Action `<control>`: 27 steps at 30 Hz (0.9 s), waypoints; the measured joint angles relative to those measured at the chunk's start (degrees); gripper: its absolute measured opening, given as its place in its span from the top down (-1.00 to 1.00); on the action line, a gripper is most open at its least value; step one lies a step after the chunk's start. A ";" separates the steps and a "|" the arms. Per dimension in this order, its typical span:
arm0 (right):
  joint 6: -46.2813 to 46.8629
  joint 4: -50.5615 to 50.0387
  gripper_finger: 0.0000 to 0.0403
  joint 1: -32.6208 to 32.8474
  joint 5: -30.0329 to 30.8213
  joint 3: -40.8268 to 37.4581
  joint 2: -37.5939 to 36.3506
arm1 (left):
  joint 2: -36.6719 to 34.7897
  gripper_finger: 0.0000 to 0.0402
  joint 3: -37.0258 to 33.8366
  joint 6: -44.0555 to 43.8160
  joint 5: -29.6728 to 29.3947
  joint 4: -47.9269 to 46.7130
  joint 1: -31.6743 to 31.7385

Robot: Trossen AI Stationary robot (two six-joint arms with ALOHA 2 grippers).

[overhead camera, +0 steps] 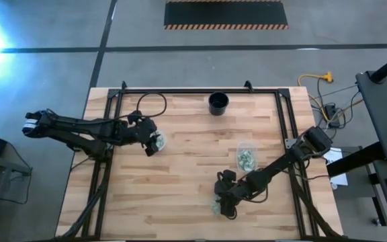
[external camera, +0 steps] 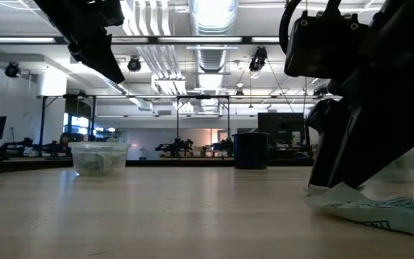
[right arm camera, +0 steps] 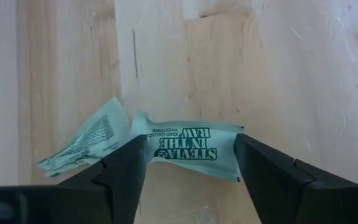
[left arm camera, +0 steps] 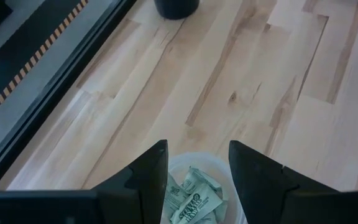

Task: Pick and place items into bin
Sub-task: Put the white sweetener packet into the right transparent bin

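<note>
Two pale green printed packets lie flat on the table near its near edge: one (right arm camera: 188, 144) (external camera: 376, 208) and a second (right arm camera: 86, 143) beside it. My right gripper (right arm camera: 190, 158) (overhead camera: 222, 202) is down at the table, open, with one finger at each end of the first packet. My left gripper (left arm camera: 197, 165) (overhead camera: 154, 141) hangs open above a clear tub (left arm camera: 194, 190) (external camera: 99, 158) that holds several packets, at the table's left side. A second clear tub (overhead camera: 246, 158) with packets stands right of centre. My right gripper comes from above, pointing down, with its fingers (right arm camera: 129, 168) along the packet's length, one at each short end (right arm camera: 232, 140). The packet lies on the table. I cannot tell whether the fingers touch it.
A black cup (overhead camera: 218, 103) (left arm camera: 176, 6) (external camera: 251, 150) stands near the table's far edge, in the middle. A black frame rail (overhead camera: 200, 91) runs along the far edge and the sides. Bare wood lies between the two arms.
</note>
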 joint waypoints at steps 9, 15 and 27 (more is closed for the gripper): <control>0.96 -4.26 0.15 0.06 1.80 0.56 0.11 | 0.00 0.24 0.00 -0.14 0.00 0.15 0.02; 1.70 -5.82 0.44 0.02 2.62 0.73 0.14 | 0.00 0.24 0.00 -0.03 0.02 2.01 0.00; 15.17 -17.80 0.66 -0.45 6.10 0.34 -2.96 | -0.02 0.24 0.00 0.19 0.02 2.77 0.00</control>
